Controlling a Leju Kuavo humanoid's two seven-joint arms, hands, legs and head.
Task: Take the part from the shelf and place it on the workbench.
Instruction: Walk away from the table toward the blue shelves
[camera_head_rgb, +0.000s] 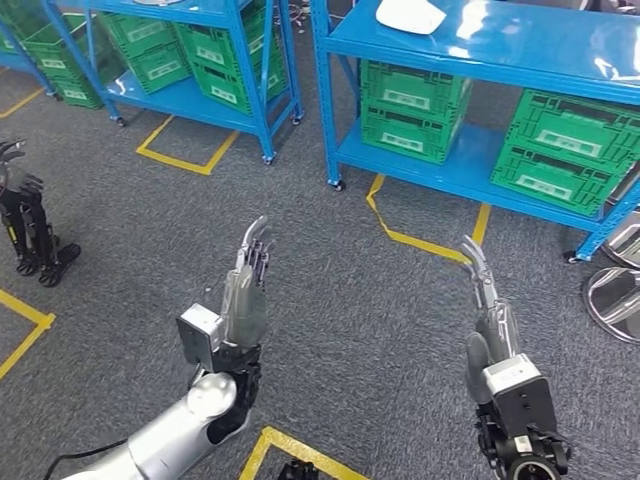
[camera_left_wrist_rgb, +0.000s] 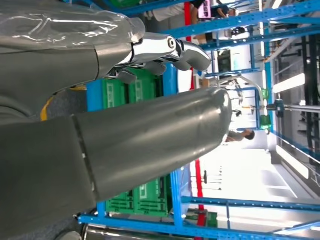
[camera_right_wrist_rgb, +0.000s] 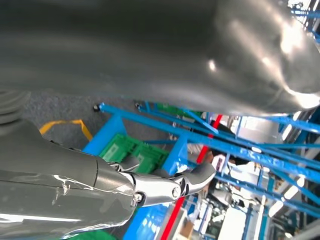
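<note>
While the head view looks down at grey carpet with yellow tape lines (camera_head_rgb: 407, 238), both silver arms are raised over it: the left hand (camera_head_rgb: 245, 290) has its fingers straight and apart with nothing in it, and the right hand (camera_head_rgb: 489, 300) is empty too, its fingers straight and close together. Beyond the tape sits a blue metal shelf rack (camera_head_rgb: 468, 150) with green plastic crates (camera_head_rgb: 411, 105) on its lower level and a white flat sheet (camera_head_rgb: 411, 15) on its top deck. Can't tell which item is the part, honestly.

Left wrist view: fat grey thumb, chrome fingers (camera_left_wrist_rgb: 166, 50) stretched out, gripping nothing, green crates behind.

Right wrist view: chrome fingers (camera_right_wrist_rgb: 166, 187) extended, nothing held, blue rack and crates past them.
</note>
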